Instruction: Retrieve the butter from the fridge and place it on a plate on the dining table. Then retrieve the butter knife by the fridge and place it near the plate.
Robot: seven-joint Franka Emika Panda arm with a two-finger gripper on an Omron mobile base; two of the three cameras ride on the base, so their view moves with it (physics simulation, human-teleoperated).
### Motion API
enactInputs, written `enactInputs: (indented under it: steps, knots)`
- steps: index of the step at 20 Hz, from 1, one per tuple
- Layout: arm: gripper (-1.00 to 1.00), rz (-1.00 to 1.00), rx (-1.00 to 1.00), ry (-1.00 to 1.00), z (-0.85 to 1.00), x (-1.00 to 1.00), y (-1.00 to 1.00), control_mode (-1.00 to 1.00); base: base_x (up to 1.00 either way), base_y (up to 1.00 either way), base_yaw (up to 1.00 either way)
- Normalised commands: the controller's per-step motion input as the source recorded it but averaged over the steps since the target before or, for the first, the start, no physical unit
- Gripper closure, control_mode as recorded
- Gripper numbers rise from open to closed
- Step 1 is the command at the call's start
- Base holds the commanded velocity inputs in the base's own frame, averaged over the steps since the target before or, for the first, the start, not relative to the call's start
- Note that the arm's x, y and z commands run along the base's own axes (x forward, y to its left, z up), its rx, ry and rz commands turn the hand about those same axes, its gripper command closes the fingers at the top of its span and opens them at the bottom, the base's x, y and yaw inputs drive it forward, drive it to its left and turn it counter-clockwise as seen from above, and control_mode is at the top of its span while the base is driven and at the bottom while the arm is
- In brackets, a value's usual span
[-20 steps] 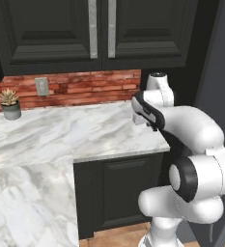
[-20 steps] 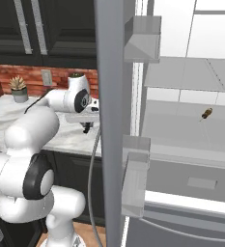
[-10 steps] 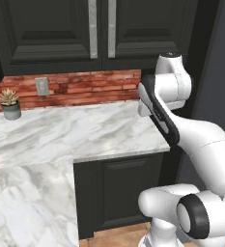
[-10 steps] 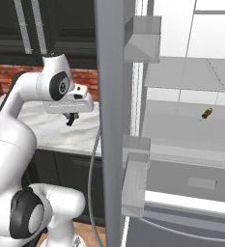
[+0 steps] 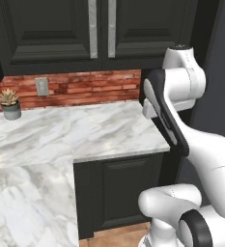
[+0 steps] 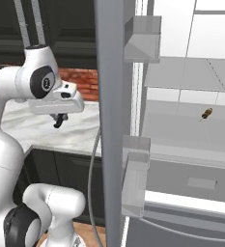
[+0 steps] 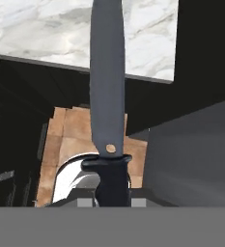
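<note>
- On the left, a counter [image 5: 61,135] of smooth veined marble is seen, backed by rough red brick [image 5: 85,89].
- At the centre, the gripper [image 6: 60,120] has been raised above the counter edge since a second ago.
- The butter knife [image 7: 107,96] is clamped by its black handle, the slender matte blade pointing forward, so carrying to the plate can follow.
- On the right, the fridge [image 6: 181,120] is open, grey steel outside and white inside.

Open air surrounds my end effector [image 6: 59,120] in front of the bare marble bench [image 5: 85,132]. The fridge [image 6: 181,116] door edge stands close on my right; a potted plant [image 5: 9,103] sits far left.
</note>
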Motion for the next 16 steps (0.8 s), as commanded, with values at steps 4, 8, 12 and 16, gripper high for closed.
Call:
enactInputs:
  steps: [4, 8, 12, 16]
  knots:
    - [1.0, 0.0, 0.0, 0.0, -0.13, 0.05, 0.04, -1.0, 0.0, 0.0, 0.0]
    - [1.0, 0.0, 0.0, 0.0, -0.09, 0.16, 0.0, -1.0, 0.0, 0.0, 0.0]
    - [1.0, 0.0, 0.0, 0.03, 0.0, 0.0, 0.0, 1.0, -0.33, 0.06, 0.02]
    - [1.0, 0.0, 0.0, 0.0, 0.0, 0.0, 0.0, 1.0, -1.0, 0.1, 0.0]
